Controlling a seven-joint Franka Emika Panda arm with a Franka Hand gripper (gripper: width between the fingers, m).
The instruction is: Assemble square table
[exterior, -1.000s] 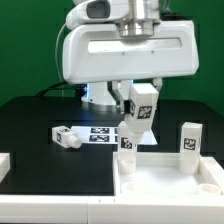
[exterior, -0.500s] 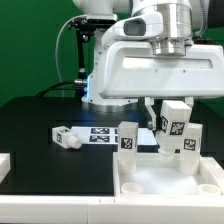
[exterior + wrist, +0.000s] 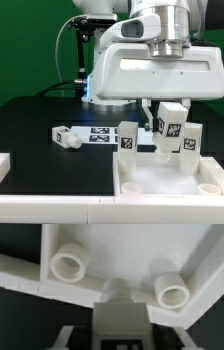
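The gripper (image 3: 167,112) is clamped on a leg (image 3: 171,124) above the tabletop (image 3: 125,182). The next move is probably to line its tip up with a socket (image 3: 172,292), then lower it.

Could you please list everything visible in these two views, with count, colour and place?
tabletop: one, white, exterior view's lower right, on the table.
sockets: two visible, white, round, on the tabletop in the wrist view.
upright legs: two, white with tags, along the tabletop's far side, the other at.
lying leg: one, white, on its side on the table.
held leg: one, white with tags, above the tabletop.
marker board: one, white, flat beside the lying leg.
white piece: one, cut off at the exterior view's left edge, unidentifiable.
table: one, black.
backdrop: green.
arm: one, white, above the tabletop.
pincer: one, shut on the held leg.
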